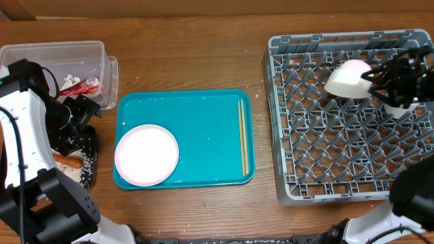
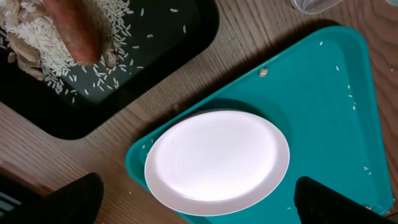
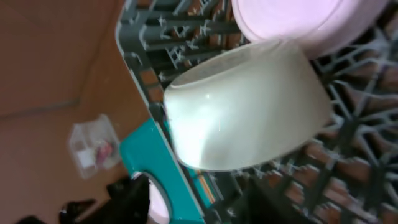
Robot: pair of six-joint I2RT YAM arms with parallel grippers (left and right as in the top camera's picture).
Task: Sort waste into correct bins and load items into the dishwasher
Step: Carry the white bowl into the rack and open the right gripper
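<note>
Currently loading dishes: pale bowl sits tilted far right in the dish rack, right gripper beside it, grip unclear; next it should back off clear, while left gripper hangs spread over the white plate.

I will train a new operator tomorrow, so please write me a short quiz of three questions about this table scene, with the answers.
1. True or false: the chopsticks lie in the rack.
2. Where is the carrot? A: in the tub. B: in the black tray. C: in the rack.
3. Name the dish that lies on the teal tray.

Key
1. False.
2. B.
3. The plate.
</note>
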